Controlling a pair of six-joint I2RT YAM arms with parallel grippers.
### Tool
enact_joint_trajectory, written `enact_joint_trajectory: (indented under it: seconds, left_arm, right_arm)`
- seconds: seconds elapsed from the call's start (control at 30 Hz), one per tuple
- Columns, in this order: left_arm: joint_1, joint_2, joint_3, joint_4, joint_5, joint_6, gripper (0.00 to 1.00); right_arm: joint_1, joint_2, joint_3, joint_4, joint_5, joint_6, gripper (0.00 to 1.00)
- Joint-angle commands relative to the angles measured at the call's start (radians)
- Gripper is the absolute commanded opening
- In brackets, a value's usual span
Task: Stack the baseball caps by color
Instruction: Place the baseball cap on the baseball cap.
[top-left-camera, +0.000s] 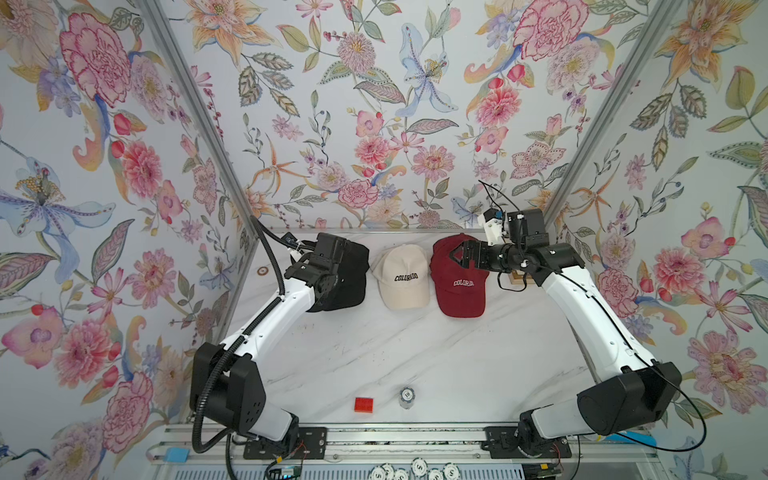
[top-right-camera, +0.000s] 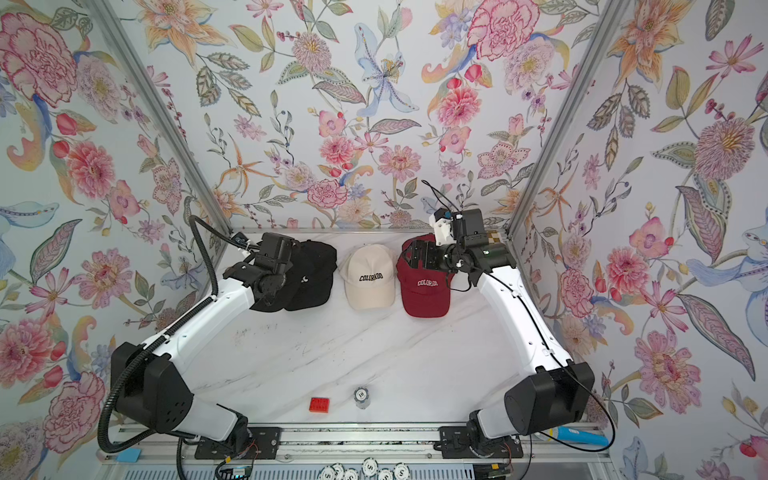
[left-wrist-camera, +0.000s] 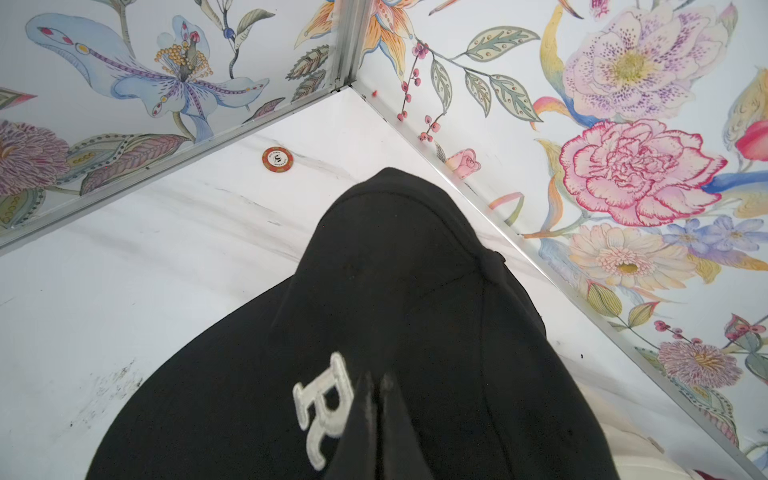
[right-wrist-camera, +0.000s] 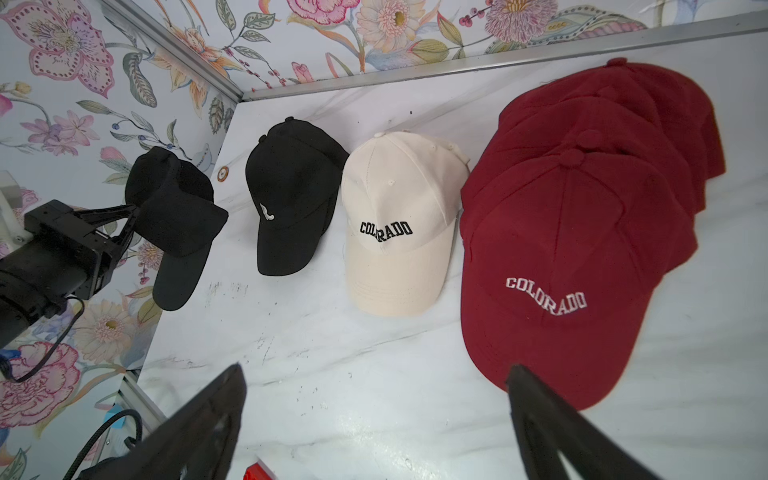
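While the left pincer (right-wrist-camera: 126, 220) pinches a black cap (right-wrist-camera: 174, 199) aloft near the far left corner of the worktop (right-wrist-camera: 332, 365), the black stack (right-wrist-camera: 291, 195) lies just beside it toward the cream cap (right-wrist-camera: 399, 257), brims to the near edge, and the right pincer (right-wrist-camera: 374, 368) hangs spread.

Black caps (right-wrist-camera: 291, 199), cream cap (right-wrist-camera: 399, 224), dark red caps (right-wrist-camera: 573, 249) — floral walls (top-left-camera: 374, 104).

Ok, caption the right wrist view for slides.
Left hand holds a black cap beside the black stack, cream stack and red stack.
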Motion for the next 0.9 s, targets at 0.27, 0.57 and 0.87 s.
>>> enact_joint_trajectory:
  seconds: [0.27,0.57,0.87]
  left_arm:
    - [-0.043,0.197,0.134,-0.027,-0.058,-0.188,0.0]
    - [-0.069,0.306,0.236,-0.11,-0.108,-0.311,0.0]
    - [-0.081,0.462,0.412,-0.245,-0.144,-0.424,0.0]
  right_arm:
    - [-0.085,-0.091,-0.046,0.005,-0.053,-0.023,0.99]
    - [-0.164,-0.104,-0.049,0.003,-0.1,-0.038,0.99]
    - [-0.215,-0.086,-0.038,0.003,-0.127,-0.038,0.99]
